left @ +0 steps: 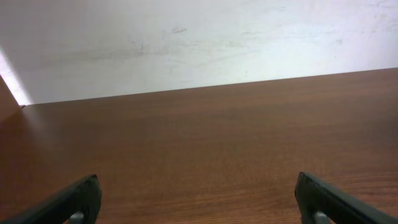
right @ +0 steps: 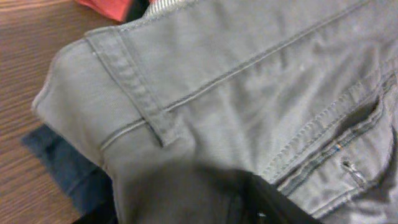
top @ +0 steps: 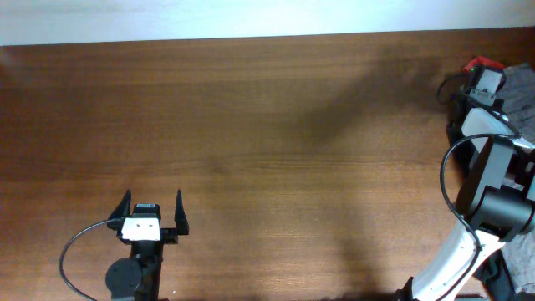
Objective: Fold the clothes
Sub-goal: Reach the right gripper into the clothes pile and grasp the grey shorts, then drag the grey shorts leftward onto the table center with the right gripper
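The clothes (right: pixel 249 81), a grey-olive woven garment with a belt loop, seams and a pocket, fill the right wrist view; a strip of the clothes (top: pixel 525 113) shows at the overhead view's right edge. My right gripper (right: pixel 186 202) is pressed down into this fabric. One black finger (right: pixel 280 205) shows at the bottom, with shadowed cloth bunched beside it. The other finger is mostly covered, but the jaws are about half open. My left gripper (top: pixel 152 199) rests near the front left of the table, fingers spread wide with nothing between them; the left gripper (left: pixel 198 186) faces bare wood.
A navy blue garment (right: pixel 62 165) lies under the grey one at its left corner. A red cloth (right: pixel 109 7) shows at the top; the red cloth (top: pixel 483 63) sits beside the right arm (top: pixel 493 184). The brown wooden table (top: pixel 251 125) meets a white wall (left: pixel 186 43).
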Tool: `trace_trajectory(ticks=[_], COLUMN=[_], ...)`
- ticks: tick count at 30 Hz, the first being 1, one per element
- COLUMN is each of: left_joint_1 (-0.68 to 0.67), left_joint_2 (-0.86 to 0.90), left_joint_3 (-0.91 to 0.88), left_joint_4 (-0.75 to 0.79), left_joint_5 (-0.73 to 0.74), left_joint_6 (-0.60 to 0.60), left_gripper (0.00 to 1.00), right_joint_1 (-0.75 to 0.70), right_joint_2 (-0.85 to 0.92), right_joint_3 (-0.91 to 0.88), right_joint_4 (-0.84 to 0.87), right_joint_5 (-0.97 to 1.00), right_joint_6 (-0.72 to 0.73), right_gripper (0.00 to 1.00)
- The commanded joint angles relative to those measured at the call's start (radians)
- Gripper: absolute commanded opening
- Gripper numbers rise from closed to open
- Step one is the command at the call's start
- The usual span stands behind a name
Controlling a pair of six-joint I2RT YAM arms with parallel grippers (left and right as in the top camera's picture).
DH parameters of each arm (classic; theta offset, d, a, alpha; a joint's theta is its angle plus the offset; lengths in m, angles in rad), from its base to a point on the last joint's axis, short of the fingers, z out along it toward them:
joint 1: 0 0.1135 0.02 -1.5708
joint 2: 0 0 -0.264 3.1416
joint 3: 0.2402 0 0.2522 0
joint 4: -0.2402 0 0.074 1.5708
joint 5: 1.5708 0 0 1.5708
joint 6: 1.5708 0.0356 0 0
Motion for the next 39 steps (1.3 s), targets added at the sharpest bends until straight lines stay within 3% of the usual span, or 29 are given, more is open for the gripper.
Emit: trace_trajectory(ticks=[1, 14, 29, 39], left_joint_1=[0.005, 0.005, 0.005, 0.005], left_joint_2=[-0.008, -0.008, -0.008, -0.008], left_joint_3=[-0.006, -0.006, -0.006, -0.006], left_joint_4=[-0.001, -0.001, -0.001, -0.001], left_joint_5=[-0.004, -0.004, -0.004, -0.004], left_joint_6=[0.012, 0.012, 0.012, 0.012], left_gripper=[0.99, 0.99, 0.99, 0.99], right_joint_1=[-0.003, 0.074, 0.268, 0.414], right_joint_2=[0.007, -0.094, -0.161, -0.162], right_joint_3=[0.02, 0.02, 0.02, 0.02], right_joint_4=[-0.014, -0.015, -0.115, -0.187], right_joint_5=[0.017, 0.021, 0.02, -0.023], right_joint_6=[0.011, 0.019, 0.027, 0.124], right_gripper=[0.45, 0.04, 0.04, 0.04])
